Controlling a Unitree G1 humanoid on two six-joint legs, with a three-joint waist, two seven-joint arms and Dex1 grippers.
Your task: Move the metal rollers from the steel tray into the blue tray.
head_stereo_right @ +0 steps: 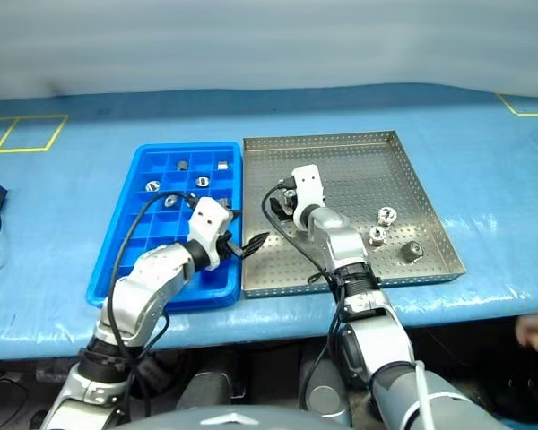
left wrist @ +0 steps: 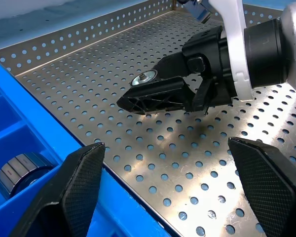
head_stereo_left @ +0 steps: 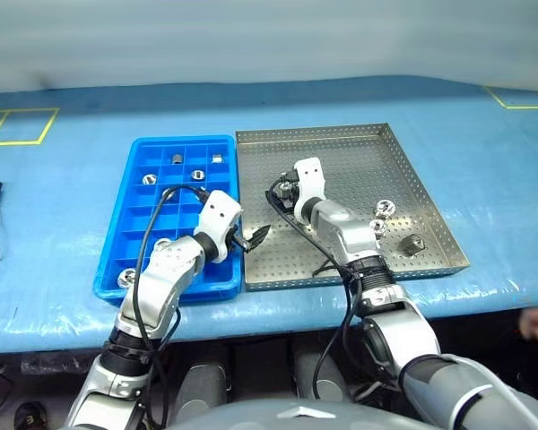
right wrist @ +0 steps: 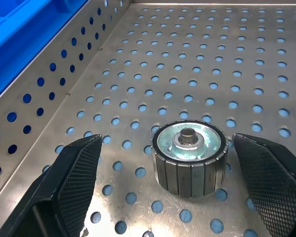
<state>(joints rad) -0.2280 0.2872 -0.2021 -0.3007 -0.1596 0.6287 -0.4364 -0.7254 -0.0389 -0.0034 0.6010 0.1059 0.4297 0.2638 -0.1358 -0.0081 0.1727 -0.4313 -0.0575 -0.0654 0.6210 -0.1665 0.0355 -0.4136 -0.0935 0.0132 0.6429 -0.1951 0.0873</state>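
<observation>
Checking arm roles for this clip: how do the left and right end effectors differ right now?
The right end effector straddles a metal roller on the steel tray; the left end effector has bare tray floor between its fingers. The right sits further into the steel tray; the left is at its edge beside the blue tray. Both are open and hold nothing.

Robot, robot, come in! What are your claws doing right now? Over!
Both claws open, empty. Right claw straddles a roller in the steel tray. Left claw hovers at the blue tray edge. Nothing blocking.
</observation>
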